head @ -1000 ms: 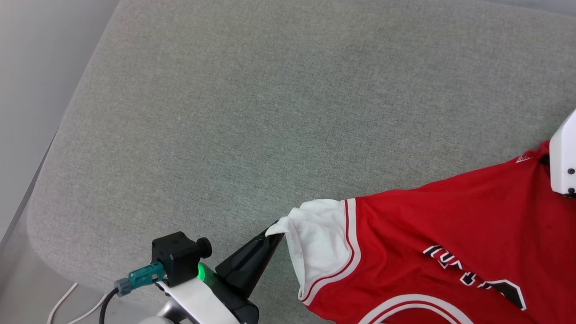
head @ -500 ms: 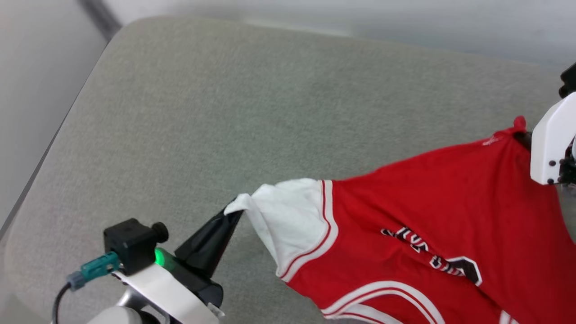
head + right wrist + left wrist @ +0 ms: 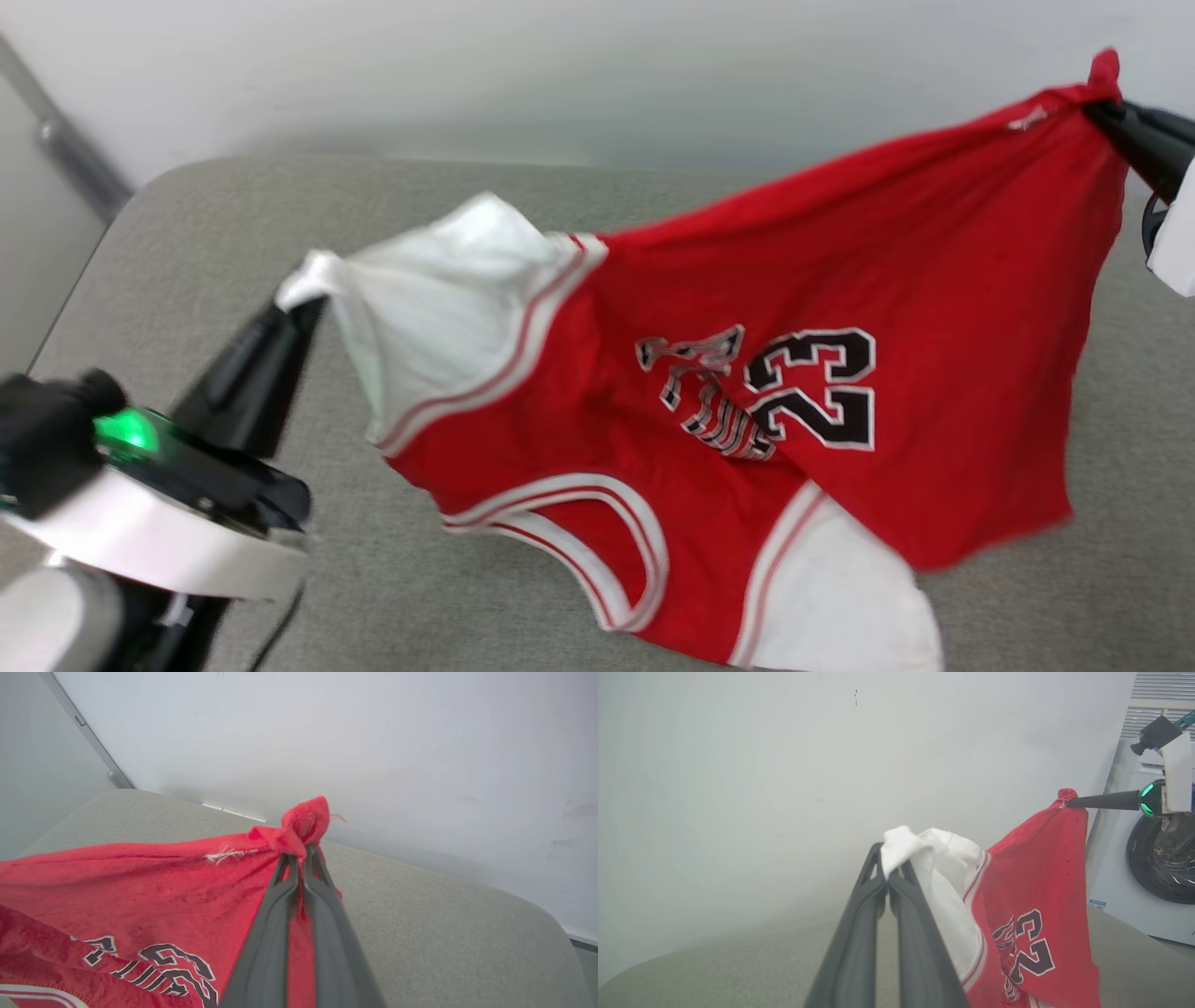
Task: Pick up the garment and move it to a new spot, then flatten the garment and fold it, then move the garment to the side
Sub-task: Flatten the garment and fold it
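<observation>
The garment, a red T-shirt with white sleeves and a black "23", hangs spread in the air between both grippers above the grey cushion. My left gripper is shut on the tip of a white sleeve at the left. At the upper right my right gripper is shut on a bunched red corner of the cloth. The other white sleeve droops low toward the cushion. In the left wrist view the right gripper shows pinching the red corner.
A pale wall stands behind the grey cushion. A washing machine with a round dark door stands to the right in the left wrist view. The cushion's rounded left edge drops off beside a light wall.
Both grippers have risen with the garment, lifting it off the cushion so its printed front hangs in view. The head camera has tilted up, bringing the wall into view.
</observation>
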`<state>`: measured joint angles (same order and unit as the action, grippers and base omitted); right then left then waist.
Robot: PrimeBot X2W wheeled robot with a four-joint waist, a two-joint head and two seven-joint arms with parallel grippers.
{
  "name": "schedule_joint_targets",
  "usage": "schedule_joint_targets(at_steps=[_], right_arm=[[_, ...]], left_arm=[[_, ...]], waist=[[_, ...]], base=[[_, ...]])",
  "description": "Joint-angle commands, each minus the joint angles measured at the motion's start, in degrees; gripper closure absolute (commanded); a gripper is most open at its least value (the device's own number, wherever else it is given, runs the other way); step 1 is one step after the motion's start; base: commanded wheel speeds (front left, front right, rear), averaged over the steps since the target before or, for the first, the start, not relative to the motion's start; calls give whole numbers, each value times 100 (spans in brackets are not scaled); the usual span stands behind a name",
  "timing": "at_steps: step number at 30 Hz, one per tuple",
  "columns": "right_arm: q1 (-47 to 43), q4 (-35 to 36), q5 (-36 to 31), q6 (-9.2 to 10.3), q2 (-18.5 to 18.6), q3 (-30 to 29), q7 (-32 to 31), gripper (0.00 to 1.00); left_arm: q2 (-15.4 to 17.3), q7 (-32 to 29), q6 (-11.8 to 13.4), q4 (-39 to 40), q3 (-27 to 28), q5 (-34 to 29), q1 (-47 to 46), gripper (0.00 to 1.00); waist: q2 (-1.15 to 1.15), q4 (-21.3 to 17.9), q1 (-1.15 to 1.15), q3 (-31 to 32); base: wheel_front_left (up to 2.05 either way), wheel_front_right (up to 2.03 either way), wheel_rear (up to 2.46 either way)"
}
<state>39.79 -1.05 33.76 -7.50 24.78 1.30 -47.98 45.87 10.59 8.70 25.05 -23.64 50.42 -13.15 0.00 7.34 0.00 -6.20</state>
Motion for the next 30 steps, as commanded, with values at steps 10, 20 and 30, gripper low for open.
schedule_joint_targets(at_steps=[10,20,30], right_arm=[[151,1175,-44,2,-581,-439,4,100],[287,1874,-170,1,-1175,-635,-51,100],[1110,1742,-474,2,-1254,-784,333,100]], left_arm=[[361,92,209,411,1025,224,-706,100],[662,-110,402,371,1613,281,-1567,100],[808,-509,130,-279,1874,751,-3163,100]], waist=[[0,-499,0,8],[0,-824,0,-233],[0,-944,0,-1038]], base=[[0,0,0],[0,0,0],[0,0,0]])
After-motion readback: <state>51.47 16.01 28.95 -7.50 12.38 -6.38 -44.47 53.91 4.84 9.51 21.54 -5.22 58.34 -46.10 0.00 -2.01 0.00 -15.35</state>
